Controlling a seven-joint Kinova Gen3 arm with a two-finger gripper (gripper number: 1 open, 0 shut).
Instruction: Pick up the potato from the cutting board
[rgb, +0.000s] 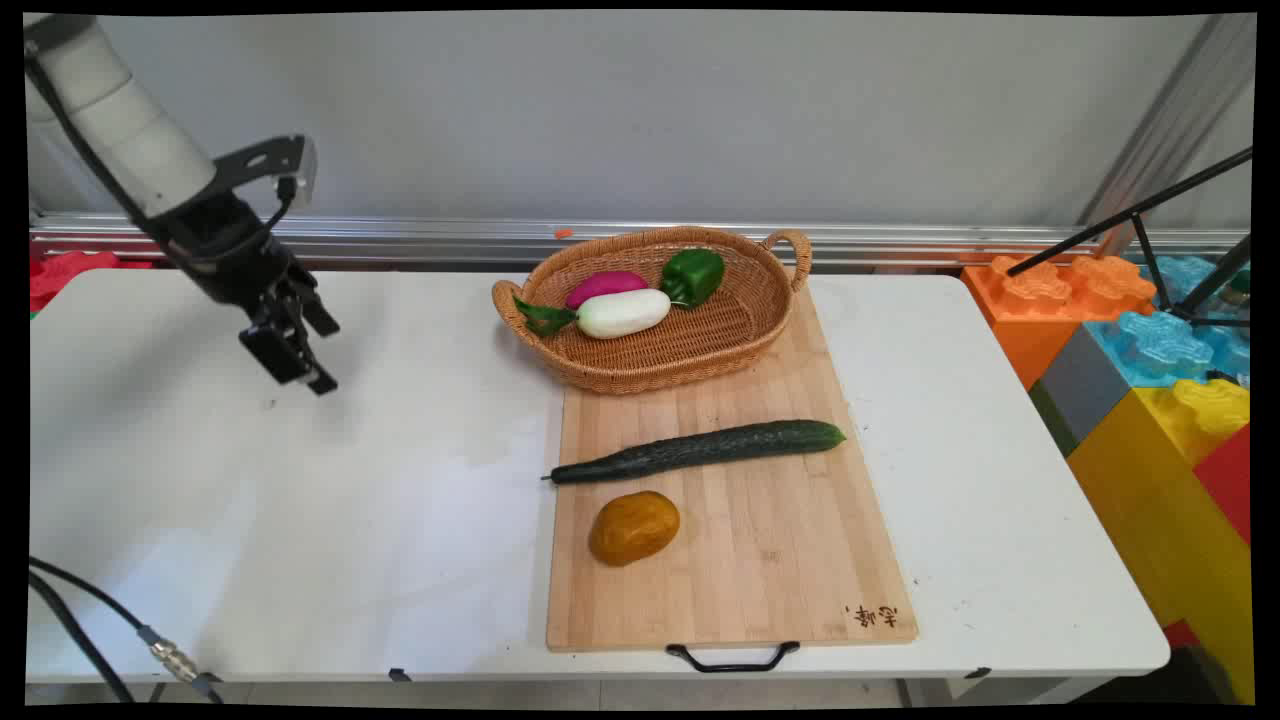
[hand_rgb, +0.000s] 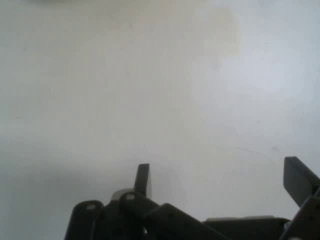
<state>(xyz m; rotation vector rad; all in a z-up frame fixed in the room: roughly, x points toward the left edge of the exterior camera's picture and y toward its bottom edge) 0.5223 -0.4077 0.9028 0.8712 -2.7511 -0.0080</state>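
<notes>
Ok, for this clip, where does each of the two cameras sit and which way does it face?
Main view: fixed above the near side, looking down across the white table to the wall; shows the black two-finger claw over bare tabletop, left of the long bamboo cutting board.
Hand view: on the hand, looking along the open claw at the table.
Shared: claw and tabletop.

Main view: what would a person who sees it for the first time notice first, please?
Probably the wooden cutting board right of the table's centre, with a long dark cucumber lying across it and a yellow-brown potato just in front. At the board's far end a wicker basket holds vegetables. Far left, the open black gripper hangs over bare tabletop.
</notes>
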